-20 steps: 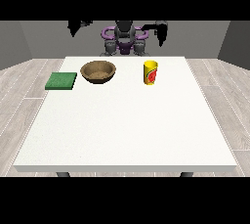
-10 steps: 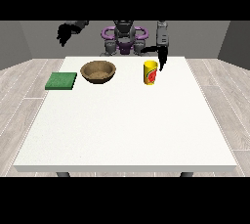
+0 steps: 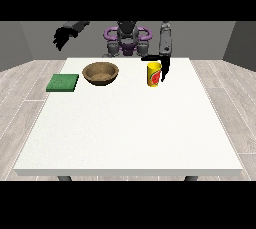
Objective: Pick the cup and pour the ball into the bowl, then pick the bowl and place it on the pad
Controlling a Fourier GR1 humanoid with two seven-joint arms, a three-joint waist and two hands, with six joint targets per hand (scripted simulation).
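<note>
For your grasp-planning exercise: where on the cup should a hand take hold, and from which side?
Grip the cup round its side wall, from the view's right, where the hand already hangs. It stands upright with its mouth up, so a side hold probably suits pouring.

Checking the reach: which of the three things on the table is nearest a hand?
The yellow cup; the hand at the view's right is right beside it.

Large white table (image 3: 130, 138), pale wood-plank floor (image 3: 20, 108), plain grey walls (image 3: 30, 38)
</note>
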